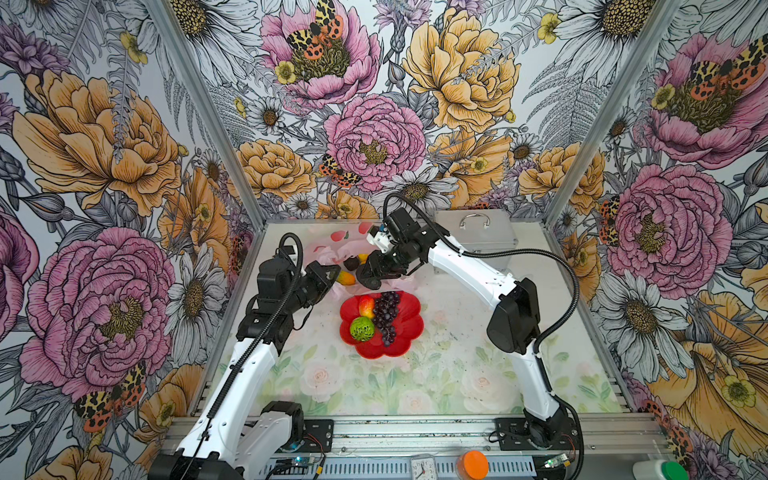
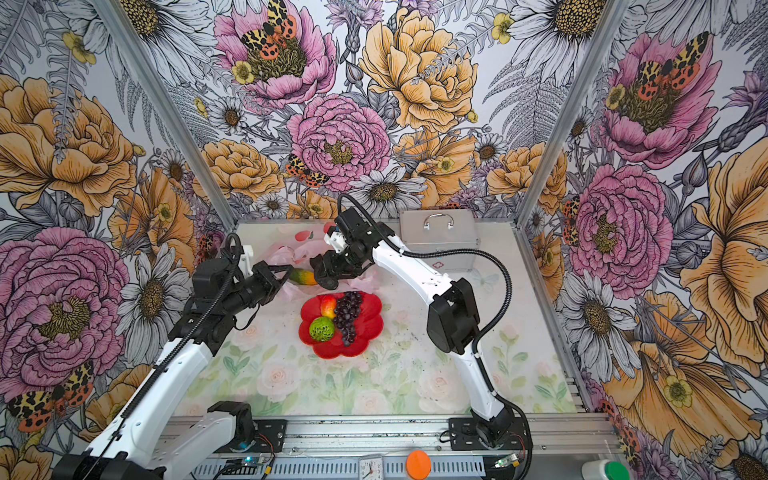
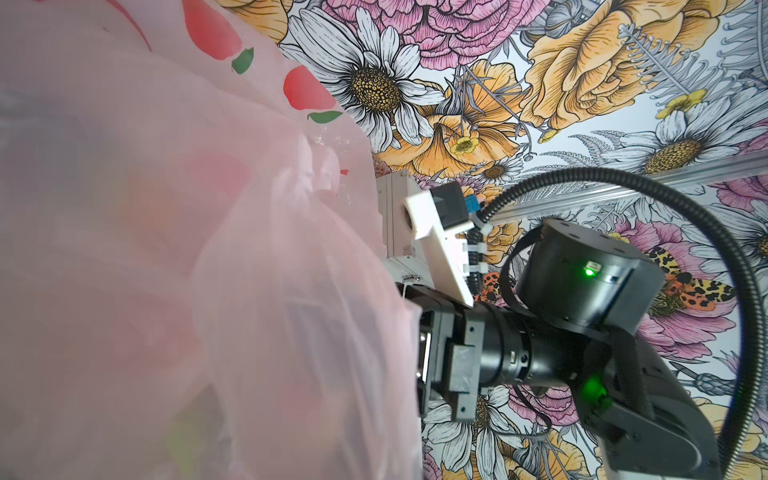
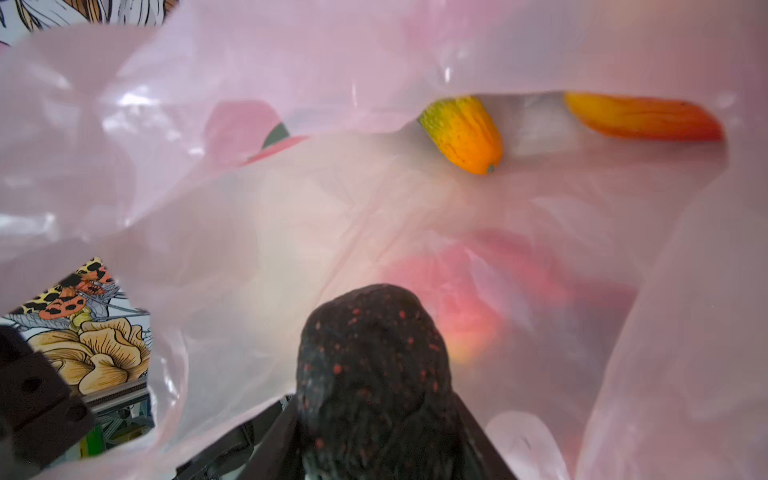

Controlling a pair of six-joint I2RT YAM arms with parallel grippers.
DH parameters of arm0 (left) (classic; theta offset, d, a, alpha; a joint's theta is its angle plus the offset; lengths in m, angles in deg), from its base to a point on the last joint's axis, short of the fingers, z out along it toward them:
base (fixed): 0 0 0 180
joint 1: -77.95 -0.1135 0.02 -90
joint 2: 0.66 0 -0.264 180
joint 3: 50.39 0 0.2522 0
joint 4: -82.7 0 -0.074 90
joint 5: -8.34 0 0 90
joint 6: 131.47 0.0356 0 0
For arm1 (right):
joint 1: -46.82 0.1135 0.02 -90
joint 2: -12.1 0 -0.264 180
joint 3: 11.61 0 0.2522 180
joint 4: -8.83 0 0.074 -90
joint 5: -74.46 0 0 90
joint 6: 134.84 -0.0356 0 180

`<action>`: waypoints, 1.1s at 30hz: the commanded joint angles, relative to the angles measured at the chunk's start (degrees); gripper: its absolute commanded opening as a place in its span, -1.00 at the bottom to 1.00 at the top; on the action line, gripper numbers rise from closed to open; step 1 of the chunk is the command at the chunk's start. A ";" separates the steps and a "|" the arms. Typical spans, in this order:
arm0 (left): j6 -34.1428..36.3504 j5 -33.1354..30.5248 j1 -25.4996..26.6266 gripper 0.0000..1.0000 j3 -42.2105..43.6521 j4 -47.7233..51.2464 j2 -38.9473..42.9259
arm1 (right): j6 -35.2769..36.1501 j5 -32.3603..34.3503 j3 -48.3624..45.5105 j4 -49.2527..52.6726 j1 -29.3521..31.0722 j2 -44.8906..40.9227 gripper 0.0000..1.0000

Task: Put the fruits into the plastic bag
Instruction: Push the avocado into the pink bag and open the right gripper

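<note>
The pale-pink plastic bag [image 1: 328, 249] lies at the back of the table, and its film fills much of both wrist views [image 3: 166, 249] [image 4: 291, 208]. My left gripper [image 1: 329, 273] is shut on the bag's near rim and holds it up. My right gripper [image 1: 360, 275] reaches into the bag's mouth, shut on the blackish avocado-like fruit [image 4: 374, 365]. A green-orange elongated fruit [image 4: 461, 133] and an orange-red fruit [image 4: 640, 118] lie deeper inside the bag. On the red flower-shaped plate [image 1: 405, 328] rest a red-orange fruit [image 1: 366, 306], the grape bunch [image 1: 385, 313] and the bumpy green ball [image 1: 362, 328].
A silver metal case [image 1: 478, 237] stands at the back right, just behind my right arm. The plate sits mid-table, directly in front of the bag. Floral walls close in on three sides. A small clock and an orange lid [image 1: 472, 464] sit on the front rail.
</note>
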 commanded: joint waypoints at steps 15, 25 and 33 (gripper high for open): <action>1.15 0.48 0.24 -1.00 -0.99 0.24 -0.30 | -5.35 3.84 19.45 -0.89 -1.36 17.42 -0.13; 1.06 0.52 0.35 -1.00 -1.45 -0.21 -1.26 | -4.96 7.13 20.91 -0.85 -1.78 20.27 -0.05; 1.07 0.38 0.23 -1.00 -1.58 -0.21 -1.52 | -5.04 7.33 21.02 -0.98 -2.39 20.21 0.21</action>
